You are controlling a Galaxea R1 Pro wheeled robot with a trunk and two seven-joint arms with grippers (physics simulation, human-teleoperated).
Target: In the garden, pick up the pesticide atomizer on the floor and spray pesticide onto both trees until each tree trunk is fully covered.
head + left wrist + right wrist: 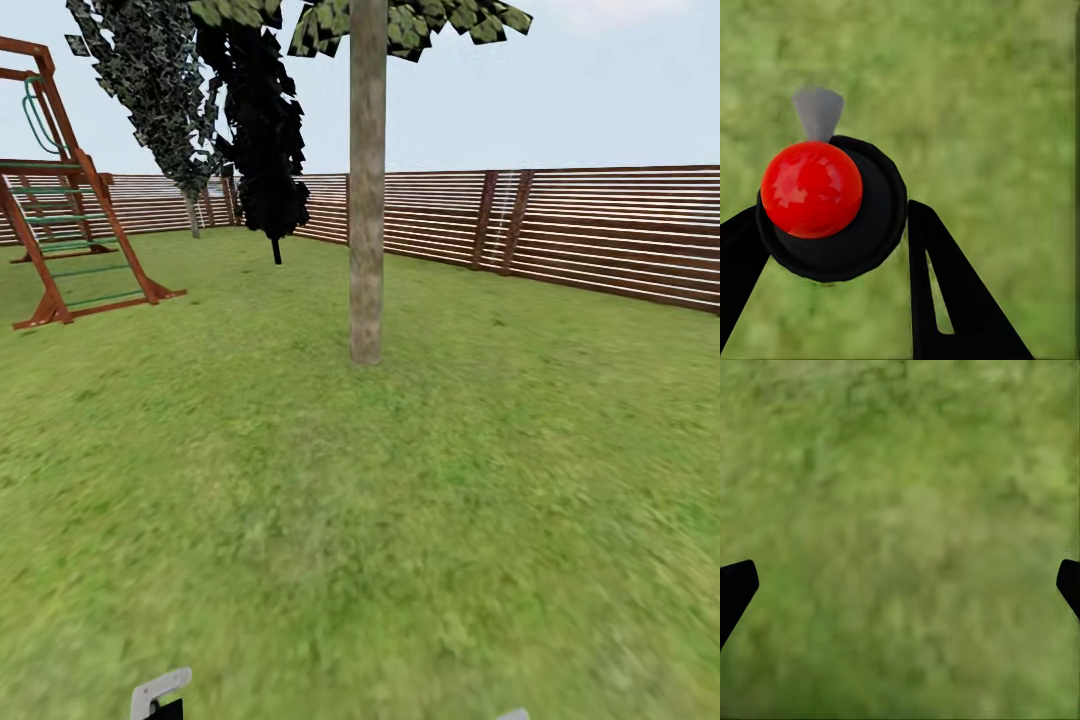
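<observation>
Between the two black fingers of my left gripper (832, 236) sits the pesticide atomizer (874, 217), a round black body with a grey nozzle and a glossy red ball on it. The gripper is shut on it over grass. A light grey part of my left arm peeks in at the head view's lower edge. My right gripper (904, 585) is open above bare lawn, fingertips wide apart. Straight ahead rises a tree with a bare grey-brown trunk (366, 200), a few metres off. Farther back stands a tree with blackish foliage (265, 130) on a thin trunk.
A brown slatted fence (600, 235) closes the lawn at the back and right. A wooden play frame (60, 230) with green rungs stands at the left. Another tree with grey-green foliage (150, 80) leans near the far fence. Grass (400, 520) stretches between me and the near trunk.
</observation>
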